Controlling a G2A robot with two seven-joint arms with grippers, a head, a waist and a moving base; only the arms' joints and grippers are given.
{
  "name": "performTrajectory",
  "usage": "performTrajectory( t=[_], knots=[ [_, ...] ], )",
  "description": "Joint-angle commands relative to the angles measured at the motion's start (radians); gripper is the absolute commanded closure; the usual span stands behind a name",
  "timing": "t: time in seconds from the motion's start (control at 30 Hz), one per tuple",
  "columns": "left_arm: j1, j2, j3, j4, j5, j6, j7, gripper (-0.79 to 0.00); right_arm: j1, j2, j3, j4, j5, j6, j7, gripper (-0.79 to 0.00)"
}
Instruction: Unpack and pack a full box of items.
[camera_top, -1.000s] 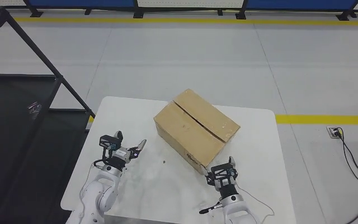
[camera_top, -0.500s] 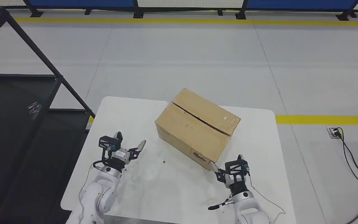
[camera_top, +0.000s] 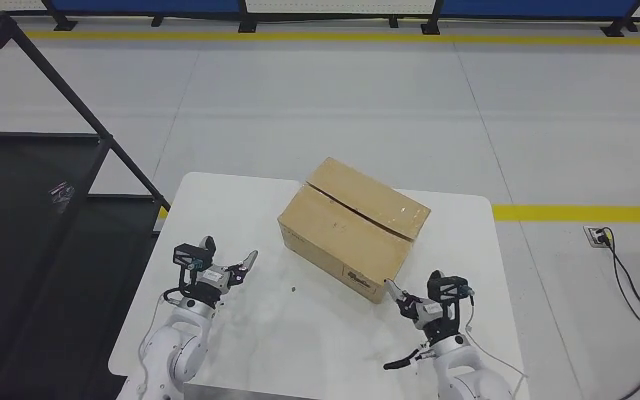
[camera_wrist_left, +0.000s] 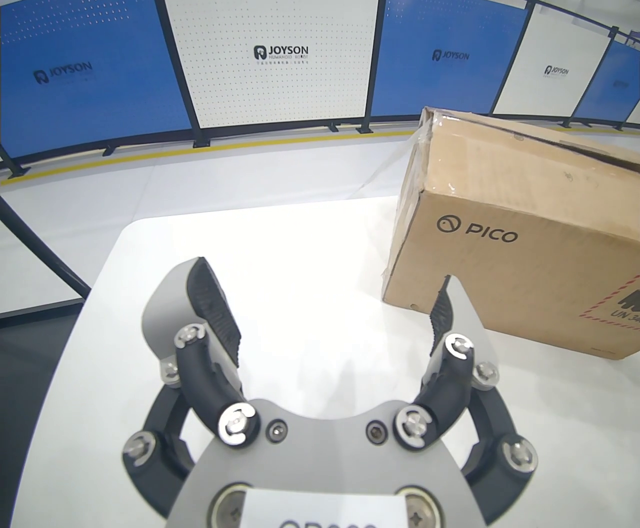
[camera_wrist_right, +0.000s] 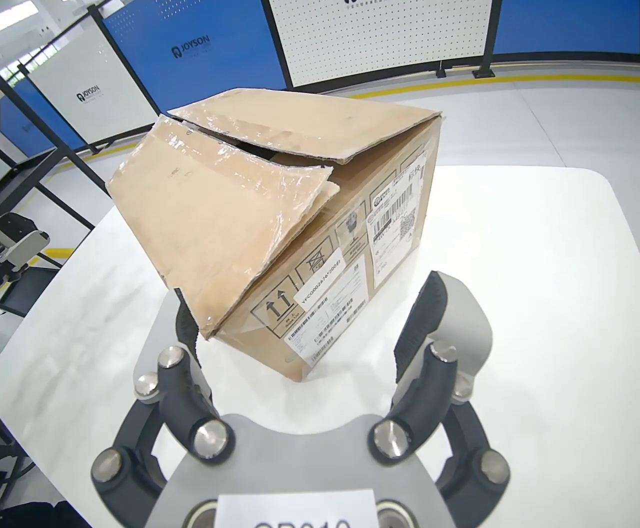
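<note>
Cardboard box (camera_top: 352, 236) lies cornered just beside the wide-spread right end effector (camera_top: 427, 289); left end effector (camera_top: 230, 251), equally wide, stands apart.

A: What's in the box (camera_wrist_right: 260, 200)?
B: Can't tell, flaps cover it. Just a dark slit btw them.
A: Right gripper (camera_wrist_right: 307, 300)?
B: One finger (camera_wrist_right: 189, 340) partly behind box's flap corner.
A: Left wrist view?
B: Box cut off at the edge. Also a dark speck (camera_top: 293, 290) on the table (camera_top: 300, 330), too small to ID.
</note>
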Motion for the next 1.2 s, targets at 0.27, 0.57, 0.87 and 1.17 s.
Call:
performTrajectory(
  t=[0.27, 0.57, 0.87, 1.17],
  knots=[
    [0.0, 0.0, 0.0, 0.0, 0.0, 0.0, 0.0, -0.785, 0.12, -0.005, 0.103, -0.045, 0.397, -0.018, 0.208, -0.785],
    [0.0, 0.0, 0.0, 0.0, 0.0, 0.0, 0.0, -0.785, 0.239, 0.001, 0.164, 0.061, 0.732, -0.102, 0.482, -0.785],
    [0.0, 0.0, 0.0, 0.0, 0.0, 0.0, 0.0, -0.785, 0.231, 0.002, 0.162, 0.068, 0.75, -0.115, 0.451, -0.785],
    [0.0, 0.0, 0.0, 0.0, 0.0, 0.0, 0.0, -0.785, 0.271, 0.011, 0.195, 0.177, 0.942, -0.217, 0.559, -0.785]
  ],
)
